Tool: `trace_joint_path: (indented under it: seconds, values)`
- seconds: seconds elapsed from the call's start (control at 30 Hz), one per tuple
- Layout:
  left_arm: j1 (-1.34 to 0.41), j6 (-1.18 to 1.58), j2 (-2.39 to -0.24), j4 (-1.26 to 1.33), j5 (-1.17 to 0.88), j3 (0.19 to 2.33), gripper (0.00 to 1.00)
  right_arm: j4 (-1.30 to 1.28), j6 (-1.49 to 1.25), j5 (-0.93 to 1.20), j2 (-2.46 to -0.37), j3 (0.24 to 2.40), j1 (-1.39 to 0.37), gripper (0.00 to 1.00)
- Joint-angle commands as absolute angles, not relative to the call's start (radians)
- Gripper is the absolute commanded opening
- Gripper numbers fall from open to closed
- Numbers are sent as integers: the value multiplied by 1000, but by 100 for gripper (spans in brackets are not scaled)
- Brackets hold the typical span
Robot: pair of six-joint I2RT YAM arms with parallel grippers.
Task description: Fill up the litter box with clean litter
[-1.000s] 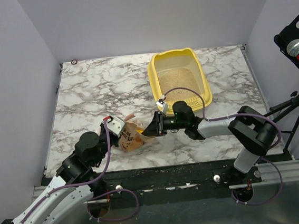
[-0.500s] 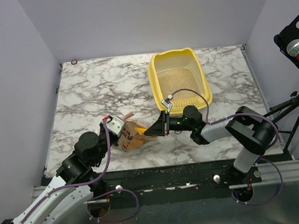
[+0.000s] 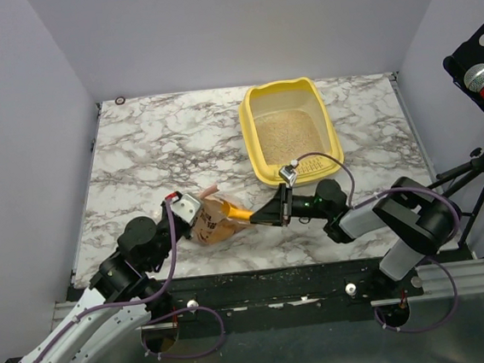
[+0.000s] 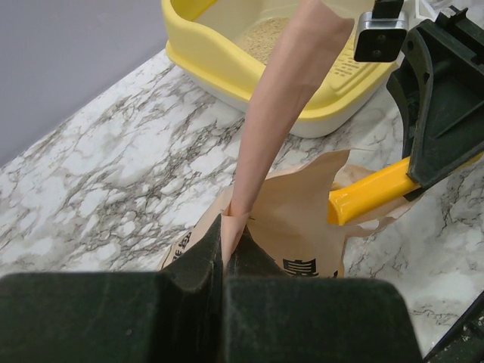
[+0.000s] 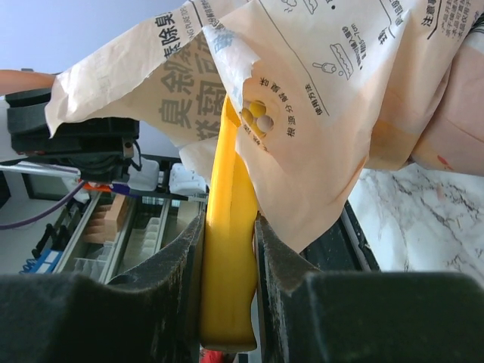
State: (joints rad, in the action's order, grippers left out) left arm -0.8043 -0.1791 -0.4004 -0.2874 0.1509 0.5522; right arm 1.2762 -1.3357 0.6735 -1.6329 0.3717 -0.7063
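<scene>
Bag and scoop held just off the litter box's near-left corner

The left tool (image 4: pixel 224 240) is pinched tight on a strip of the pinkish-tan bag (image 3: pixel 214 224). The right tool (image 5: pixel 227 249) is clamped narrowly around the yellow scoop handle (image 3: pixel 238 213), which runs into the bag's mouth. The litter box (image 3: pixel 249 133) stands on the marble surface (image 3: pixel 161 146), with clean litter (image 3: pixel 287 134) covering its floor.
</scene>
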Motion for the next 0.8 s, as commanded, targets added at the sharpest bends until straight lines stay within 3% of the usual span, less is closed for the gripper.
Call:
trace_joint_path:
  seconds: [0.0,0.37,0.77]
  values:
    - [-804,-186,-379,-161,66,548,0,1486,-1348,696,-1554,318,-675,0]
    - [-804,-176,-420,-147,54,541,0,1321,-1322,724,-1391,284,-638,1]
    - [-805,-170,-430,-132,51,537,0,815,-1177,695,-1115,316,-620,0]
